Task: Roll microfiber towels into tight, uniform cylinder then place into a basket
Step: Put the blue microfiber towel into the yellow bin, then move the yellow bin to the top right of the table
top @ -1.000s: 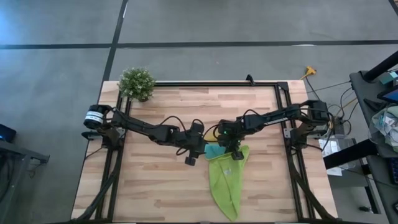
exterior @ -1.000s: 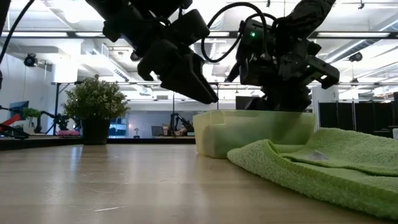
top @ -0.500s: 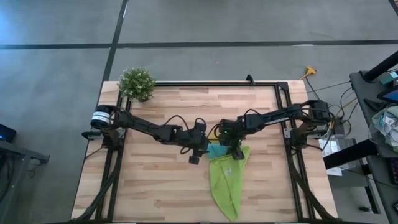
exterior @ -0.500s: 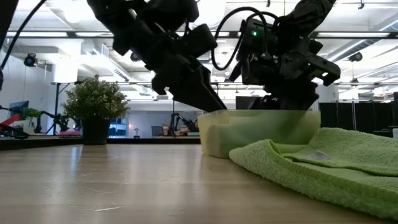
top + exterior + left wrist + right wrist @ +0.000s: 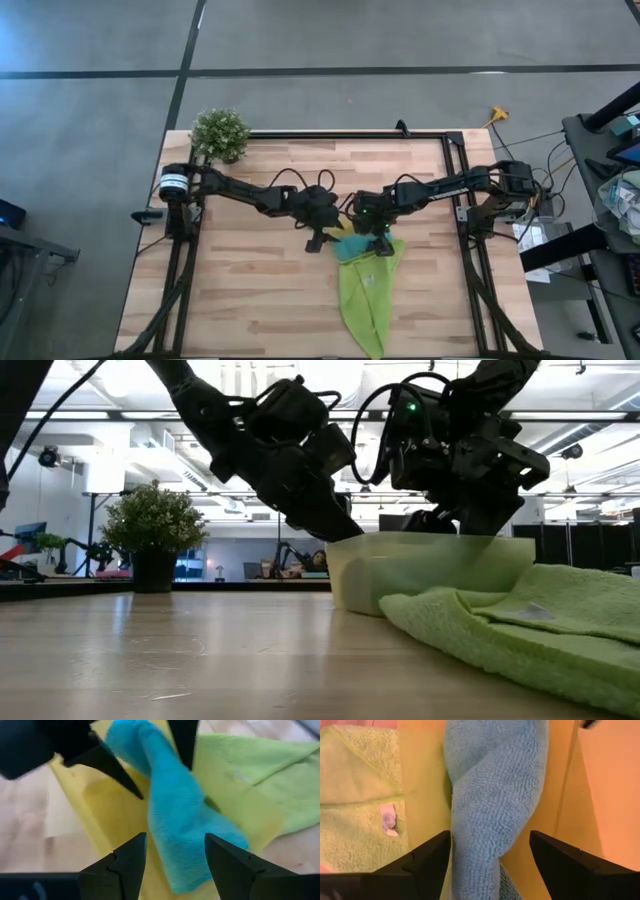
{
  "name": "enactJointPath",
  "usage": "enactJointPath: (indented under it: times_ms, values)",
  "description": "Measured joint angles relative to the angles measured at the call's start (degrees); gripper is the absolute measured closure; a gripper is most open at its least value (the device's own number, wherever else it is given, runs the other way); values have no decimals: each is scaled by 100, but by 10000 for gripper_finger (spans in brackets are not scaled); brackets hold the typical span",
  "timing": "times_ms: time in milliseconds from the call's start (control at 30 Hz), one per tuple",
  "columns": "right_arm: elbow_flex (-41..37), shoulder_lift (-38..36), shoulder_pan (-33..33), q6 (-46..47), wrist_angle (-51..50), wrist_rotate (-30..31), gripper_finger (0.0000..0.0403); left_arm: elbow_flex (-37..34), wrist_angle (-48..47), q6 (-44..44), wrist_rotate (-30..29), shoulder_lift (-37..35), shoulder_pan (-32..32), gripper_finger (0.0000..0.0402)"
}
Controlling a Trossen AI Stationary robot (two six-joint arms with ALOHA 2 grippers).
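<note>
The turquoise-blue towel (image 5: 175,810) lies rolled up in the yellow basket (image 5: 115,815), near the table's middle (image 5: 347,246). My right gripper (image 5: 490,837) hangs open over the basket, one finger on each side of the roll (image 5: 490,795). My left gripper (image 5: 175,837) is also open. It comes in from the table's left and points down at the roll's other end. The lime-green towel (image 5: 362,300) lies loosely folded on the table. Its far end reaches the basket, and its white tag (image 5: 387,820) faces up. My left gripper stands over one end of the blue roll; I cannot tell whether its fingertips touch the towel or the basket's wall (image 5: 345,555). My right gripper has its fingers (image 5: 427,860) close beside the roll, pointing down; whether they touch it cannot be told.
A small potted plant (image 5: 220,133) stands at the table's far left corner. The two arms meet closely over the basket (image 5: 430,570). The green towel (image 5: 520,630) stretches from the basket to the near edge. Bare wood lies to the left and right.
My left gripper has gone down a little toward the basket. The basket has slid a little toward the right, and the green towel's far end has shifted with it. My right gripper has stayed over the basket.
</note>
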Motion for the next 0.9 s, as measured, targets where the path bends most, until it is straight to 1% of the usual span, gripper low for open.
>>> enactJointPath:
  times_ms: [67,167,467,533,800,867,900]
  values:
    - [0,-7,-9,2,-72,2,138,13,7,-61,77,39,-7,216]
    - [0,-21,-24,21,-135,-1,143,44,-36,-55,38,57,-9,216]
    - [6,-452,-37,43,-780,8,156,40,-192,203,-308,-7,-9,216]
    - [30,-585,-36,41,-944,91,158,46,-299,215,-443,-13,-9,216]
    - [124,-1293,-35,36,-1273,939,163,31,-405,292,-566,-63,-7,217]
    - [135,-1482,-34,40,-1232,1368,164,22,-451,379,-639,-101,-7,217]
    - [138,-1549,-33,58,-1139,1716,164,20,-454,409,-765,-116,-8,217]
